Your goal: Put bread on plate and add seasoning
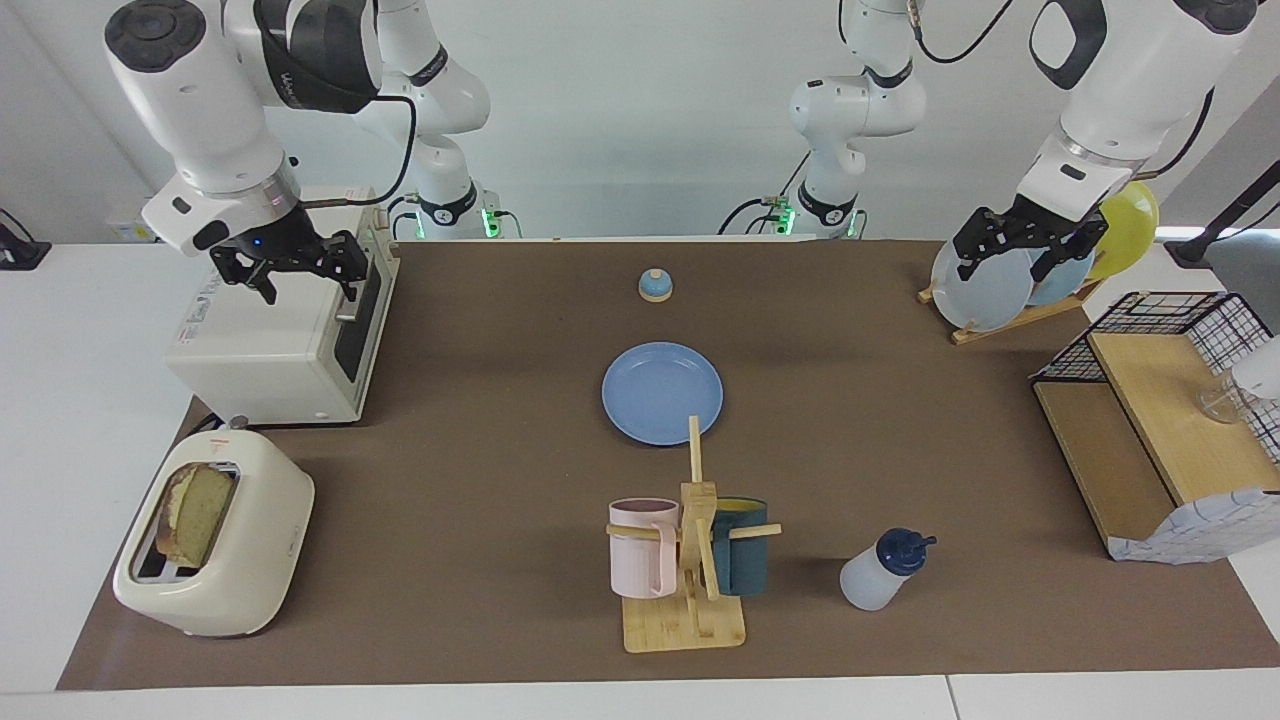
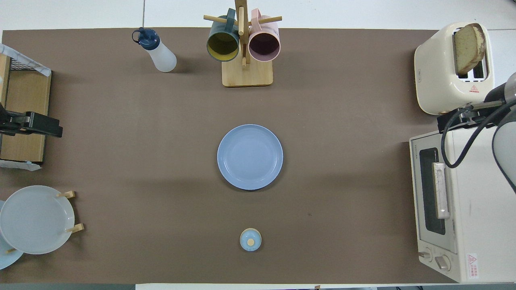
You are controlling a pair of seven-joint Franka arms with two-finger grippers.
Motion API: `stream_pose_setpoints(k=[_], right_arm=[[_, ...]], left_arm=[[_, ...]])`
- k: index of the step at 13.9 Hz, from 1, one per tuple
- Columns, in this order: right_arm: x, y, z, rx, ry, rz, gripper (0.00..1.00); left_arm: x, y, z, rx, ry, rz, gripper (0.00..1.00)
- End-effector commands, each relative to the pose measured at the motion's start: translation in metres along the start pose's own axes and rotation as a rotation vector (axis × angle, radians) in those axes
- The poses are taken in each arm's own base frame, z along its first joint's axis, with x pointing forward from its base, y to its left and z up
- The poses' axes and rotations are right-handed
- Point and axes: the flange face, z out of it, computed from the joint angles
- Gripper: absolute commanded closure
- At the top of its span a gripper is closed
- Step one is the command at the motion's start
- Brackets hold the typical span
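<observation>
The facing view shows both arms raised near the robots' end of the table. The right gripper (image 1: 290, 268) is held over the toaster oven (image 1: 280, 350), its jaws spread apart and nothing between them. The left gripper (image 1: 1020, 245) is held in front of the plate rack (image 1: 1000, 318), where a pale grey-blue plate (image 1: 985, 290) and a yellow plate (image 1: 1135, 215) are stood on edge; its jaws are likewise spread and nothing is gripped.

Nearest the robots, at mid-table, a small bell (image 1: 655, 285) with a blue dome is seen. Farther out, the blue plate (image 1: 662, 392) lies flat at the centre of the brown mat, with nothing on it.

Farther still, a wooden mug stand (image 1: 690, 590) is placed, with a pink mug (image 1: 643, 548) and a dark teal mug (image 1: 742, 560) hung on its pegs. Beside it, toward the left arm's end, the seasoning bottle (image 1: 882, 570) is stood upright, its navy cap uppermost. A wire basket shelf (image 1: 1160, 420) is set at the left arm's end of the table.

At the right arm's end, farther from the robots than the toaster oven, a cream toaster (image 1: 215, 535) is found. The bread (image 1: 195, 512) is stood in one of its slots, its upper part protruding above the slot.
</observation>
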Motion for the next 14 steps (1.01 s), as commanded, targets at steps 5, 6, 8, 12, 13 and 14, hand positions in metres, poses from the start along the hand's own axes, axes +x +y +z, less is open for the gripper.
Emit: stream_pose_setpoints(k=[5, 6, 8, 12, 13, 14], right_arm=[[-0.006, 0.004, 0.0, 0.028, 0.002, -0.012, 0.0], [-0.006, 0.003, 0.0, 0.03, 0.002, -0.012, 0.0], [-0.006, 0.004, 0.0, 0.03, 0.001, -0.011, 0.0], [-0.006, 0.0, 0.003, 0.047, -0.023, -0.025, 0.0], [-0.004, -0.001, 0.001, 0.084, -0.017, -0.023, 0.0], [-0.003, 0.001, -0.001, 0.11, -0.009, -0.018, 0.0]], left_arm=[[-0.007, 0.006, -0.004, -0.009, 0.023, 0.019, 0.0], [-0.007, 0.006, -0.004, -0.008, 0.023, 0.02, 0.0], [-0.008, 0.007, -0.004, 0.003, 0.012, 0.028, 0.0], [-0.007, 0.013, 0.004, -0.003, 0.058, 0.029, 0.0], [-0.001, 0.014, 0.007, -0.004, 0.104, 0.032, 0.0], [0.004, 0.02, 0.009, -0.001, 0.159, 0.041, 0.0]])
